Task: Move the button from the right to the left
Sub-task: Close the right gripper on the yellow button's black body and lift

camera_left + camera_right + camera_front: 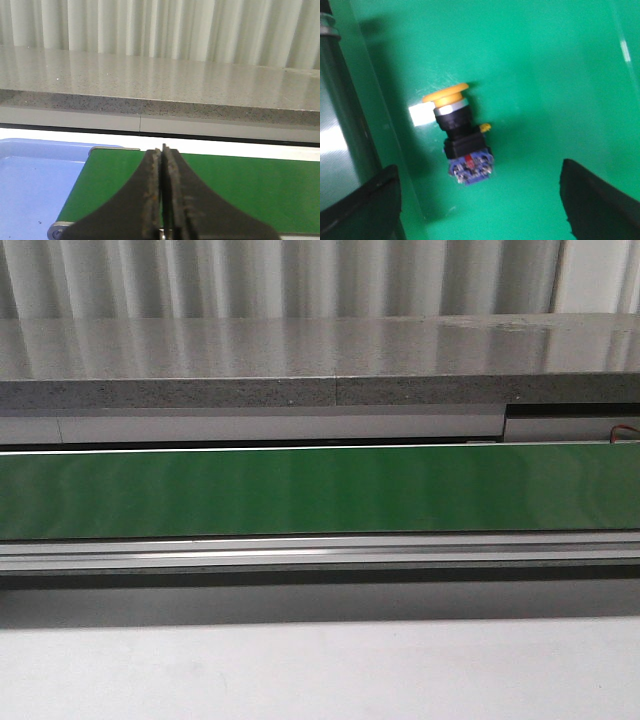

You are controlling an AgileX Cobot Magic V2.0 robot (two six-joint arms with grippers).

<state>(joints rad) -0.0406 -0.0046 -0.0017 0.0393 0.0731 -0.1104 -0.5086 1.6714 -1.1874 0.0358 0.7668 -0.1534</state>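
Observation:
The button (pixel 459 135) lies on its side on a green surface in the right wrist view, yellow-orange head up in the picture, black collar, blue contact body toward the fingers. My right gripper (pixel 480 200) is open above it, black fingers (pixel 365 205) wide apart on either side, not touching it. My left gripper (pixel 162 190) is shut and empty, its fingers pressed together over the end of the green conveyor belt (pixel 250 195). Neither gripper nor the button shows in the front view.
The green belt (pixel 320 490) runs across the front view with a metal rail (pixel 320 552) before it and a grey stone ledge (pixel 300 360) behind. A blue tray (pixel 35 185) sits beside the belt's end. A metal edge (pixel 340 125) borders the green surface.

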